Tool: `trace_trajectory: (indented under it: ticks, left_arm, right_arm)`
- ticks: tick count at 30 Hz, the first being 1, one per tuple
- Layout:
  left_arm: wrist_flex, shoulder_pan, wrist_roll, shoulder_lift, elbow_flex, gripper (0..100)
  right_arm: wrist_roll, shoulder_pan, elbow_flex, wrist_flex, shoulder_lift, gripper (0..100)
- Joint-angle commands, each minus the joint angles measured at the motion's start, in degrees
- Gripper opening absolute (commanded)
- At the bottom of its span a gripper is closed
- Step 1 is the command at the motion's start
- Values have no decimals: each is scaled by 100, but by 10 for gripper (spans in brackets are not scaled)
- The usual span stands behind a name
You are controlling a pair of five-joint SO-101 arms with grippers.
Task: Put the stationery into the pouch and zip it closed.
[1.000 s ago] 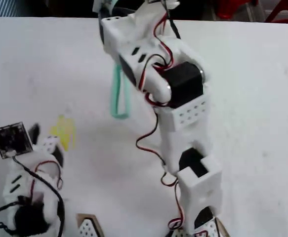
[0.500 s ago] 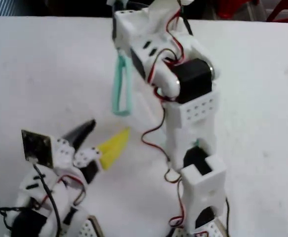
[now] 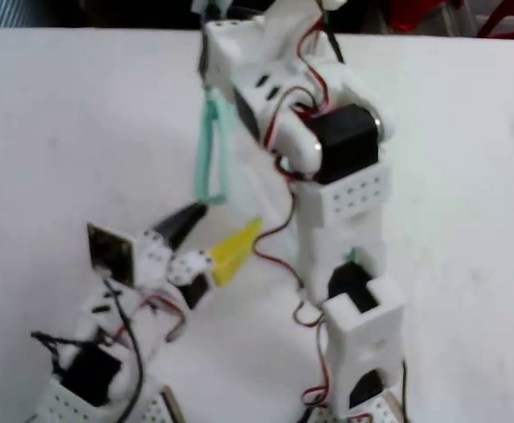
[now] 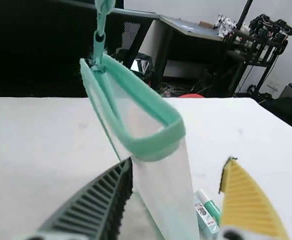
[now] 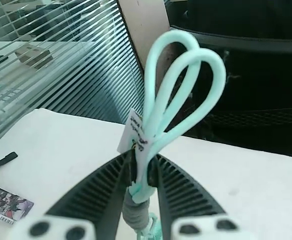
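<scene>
A pouch [image 3: 209,150] with a mint green rim and a clear body hangs above the white table; its mouth [image 4: 135,122] stands open in the left wrist view. My right gripper [image 5: 141,176] is shut on the pouch's mint loop strap [image 5: 178,95], beside a white tag, and holds it up. My left gripper [image 3: 230,217] is open just below the pouch's mint rim, its black finger [image 4: 93,202] and yellow finger [image 4: 246,205] on either side of the clear body. A green and white marker [image 4: 206,212] lies by the pouch's bottom; I cannot tell if it is inside.
The right arm's white body [image 3: 340,211], with red and black cables, stretches from the near edge up the middle of the table [image 3: 71,106]. Beyond the table's far edge stand dark desks and window blinds.
My left arm has swung up and to the right from the near left corner, bringing its open gripper up to the hanging pouch. The right arm and pouch shifted slightly right, then held.
</scene>
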Motion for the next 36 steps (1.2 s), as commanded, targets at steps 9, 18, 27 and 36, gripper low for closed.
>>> trace_trajectory:
  ticks: [9, 18, 27, 36]
  left_arm:
    - [-1134, 31, -255, -22, 519, 195]
    - [-1266, 92, -1248, -22, 308, 51]
    - [-782, 75, -1275, 382, -1152, 53]
    - [765, 40, -967, 4092, -4290, 49]
  right_arm:
    - [18, -242, -132, 673, -1165, 17]
    - [62, -321, -79, 919, -1323, 17]
    - [62, 119, -79, 963, -1323, 18]
    - [62, 734, -79, 1182, -1314, 18]
